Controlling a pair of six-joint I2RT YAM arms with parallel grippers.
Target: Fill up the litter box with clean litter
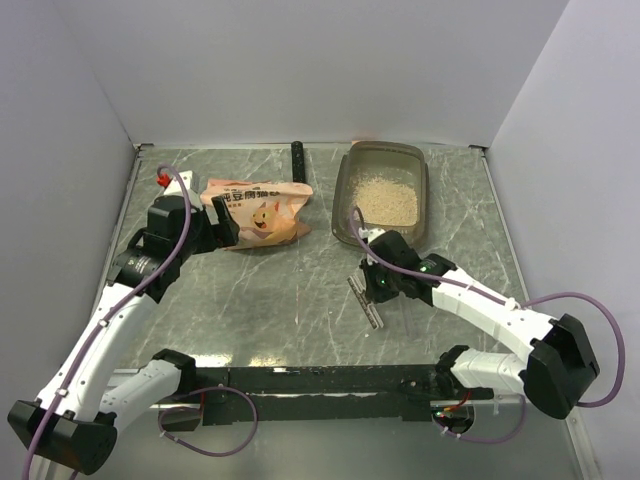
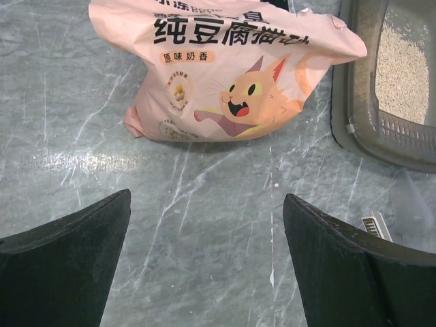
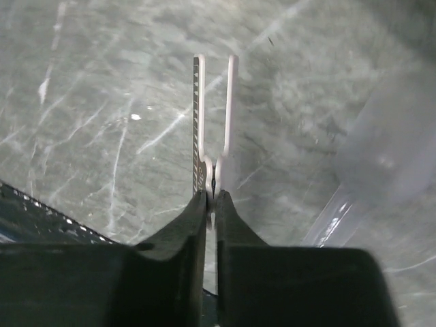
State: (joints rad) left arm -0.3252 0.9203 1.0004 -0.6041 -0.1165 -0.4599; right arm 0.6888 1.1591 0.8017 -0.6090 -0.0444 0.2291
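My left pincer (image 2: 206, 197): spread wide, empty, just short of the pink pouch (image 2: 225, 75).
My right pincer (image 3: 212, 196): pinching a white clip (image 3: 230, 116) over the table (image 1: 270, 300) middle.
Litter box (image 1: 340, 210): far edge, right of centre.
Clean litter (image 1: 388, 200): heaped inside it.

litter box (image 1: 341, 205): transl. grey-brn tray, upright, rear right | clean litter (image 1: 388, 199): beige granules inside
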